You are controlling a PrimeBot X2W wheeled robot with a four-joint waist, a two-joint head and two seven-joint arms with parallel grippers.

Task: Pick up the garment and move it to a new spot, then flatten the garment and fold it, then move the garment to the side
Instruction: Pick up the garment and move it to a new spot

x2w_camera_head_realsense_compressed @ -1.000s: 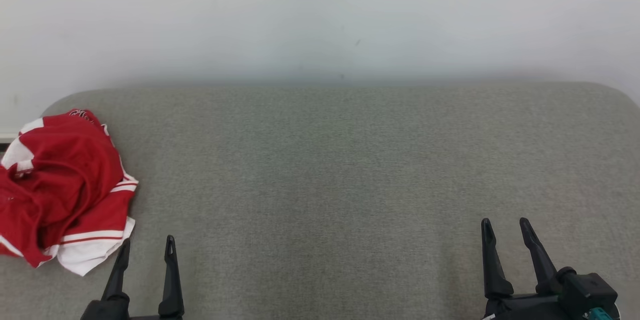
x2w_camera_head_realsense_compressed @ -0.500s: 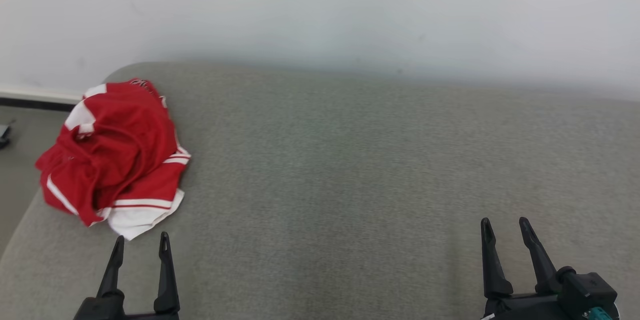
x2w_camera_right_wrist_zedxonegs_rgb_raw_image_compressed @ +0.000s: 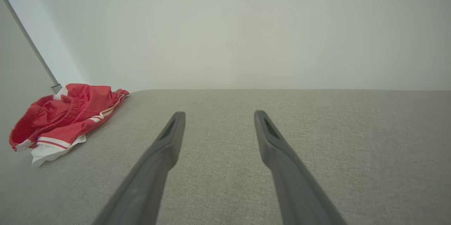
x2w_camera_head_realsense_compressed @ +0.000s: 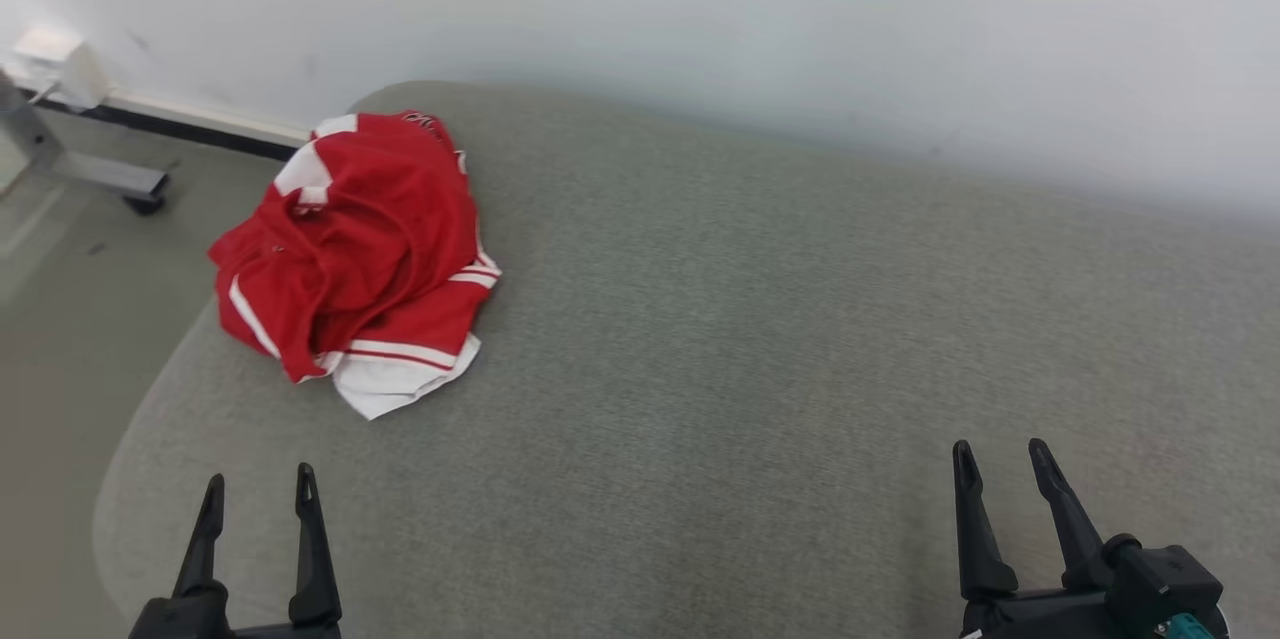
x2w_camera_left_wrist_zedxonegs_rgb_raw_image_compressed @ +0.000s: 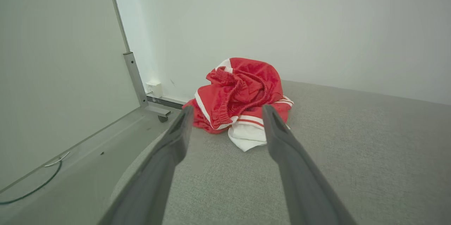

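Two claws sit before you w/ fingers apart, empty: left claw (x2w_camera_head_realsense_compressed: pixel 258 475) near-left, right claw (x2w_camera_head_realsense_compressed: pixel 1000 445) near-right. Your red & white garment (x2w_camera_head_realsense_compressed: pixel 350 249) lies crumpled at the tabletop's (x2w_camera_head_realsense_compressed: pixel 750 339) far-left corner, well apart from both.

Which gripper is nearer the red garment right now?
Left. The left gripper sits well short of the red garment, aimed at it; the right gripper is far off across the grey surface.
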